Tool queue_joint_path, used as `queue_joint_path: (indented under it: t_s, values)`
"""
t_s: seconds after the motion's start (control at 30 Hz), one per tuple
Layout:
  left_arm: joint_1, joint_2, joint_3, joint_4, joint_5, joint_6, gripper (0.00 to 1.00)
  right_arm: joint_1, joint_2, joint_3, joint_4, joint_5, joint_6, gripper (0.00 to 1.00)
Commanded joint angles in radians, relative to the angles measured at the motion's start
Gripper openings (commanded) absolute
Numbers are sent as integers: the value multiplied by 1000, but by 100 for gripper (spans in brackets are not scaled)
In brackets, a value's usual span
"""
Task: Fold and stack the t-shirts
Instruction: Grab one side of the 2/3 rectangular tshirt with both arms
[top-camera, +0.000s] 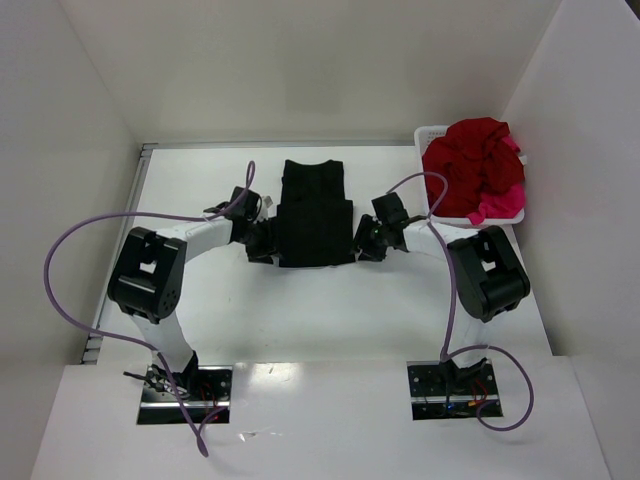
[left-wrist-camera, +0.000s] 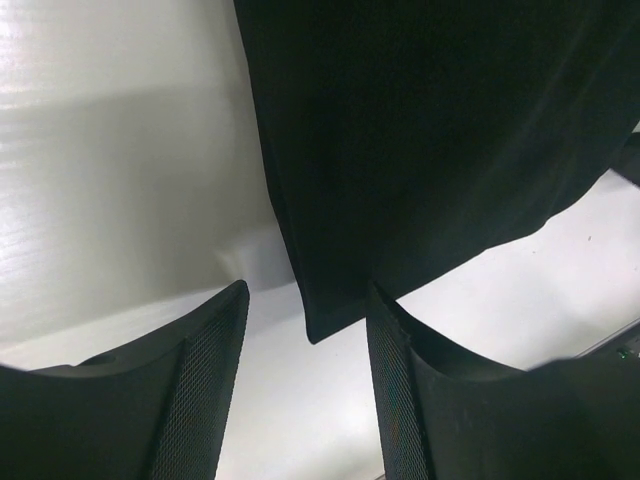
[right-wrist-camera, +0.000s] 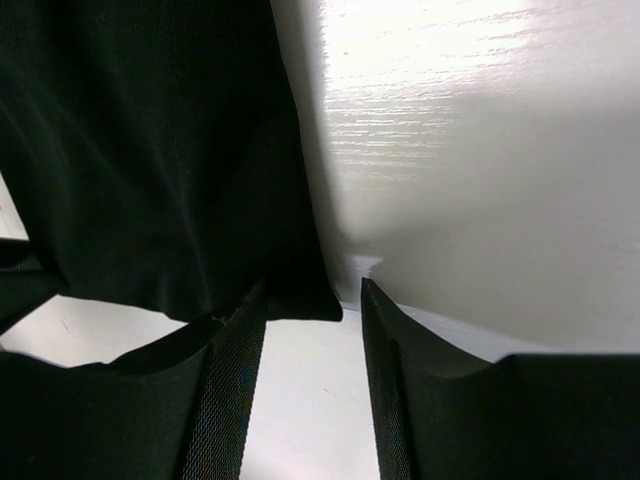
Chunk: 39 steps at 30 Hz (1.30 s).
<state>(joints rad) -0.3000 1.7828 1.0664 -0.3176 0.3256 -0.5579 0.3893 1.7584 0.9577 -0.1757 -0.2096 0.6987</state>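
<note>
Left pincer (left-wrist-camera: 307, 310) and right pincer (right-wrist-camera: 313, 295), jaws apart, each astride a near corner of the flat black t-shirt (top-camera: 316, 215).

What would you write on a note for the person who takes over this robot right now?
Left gripper: open, at the near left corner of the black t-shirt, gripping nothing.
Right gripper: open, at its near right corner, gripping nothing.
The black t-shirt lies flat in the middle of the table and looks partly folded.
The dark red t-shirt and pink t-shirt are bunched in the white basket, far right.
Left to do: finish folding the black one, fold the others, stack all.
</note>
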Motion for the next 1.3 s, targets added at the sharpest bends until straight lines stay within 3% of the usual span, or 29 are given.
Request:
queue_joint_path:
  t_s: [0.0, 0.43, 0.6, 0.7, 0.97, 1.17, 1.27]
  values:
    - [-5, 18, -11, 49, 9, -14, 59, 16, 16, 9, -16, -14, 5, 48]
    - [-5, 38, 0, 49, 52, -5, 55, 34, 30, 7, 4, -24, 15, 52]
    - [-14, 38, -9, 49, 73, 4, 50, 34, 41, 18, 13, -24, 15, 47]
    - [-14, 38, -10, 49, 73, 4, 49, 34, 41, 18, 22, -24, 15, 37]
    - [-24, 47, -10, 83, 82, -5, 32, 43, 50, 18, 22, -24, 24, 24]
    - [-24, 36, -10, 61, 82, -5, 3, 43, 39, 38, 22, -14, 33, 6]
    - [-24, -19, -10, 19, 93, -5, 0, 43, -3, 38, 10, -5, 33, 3]
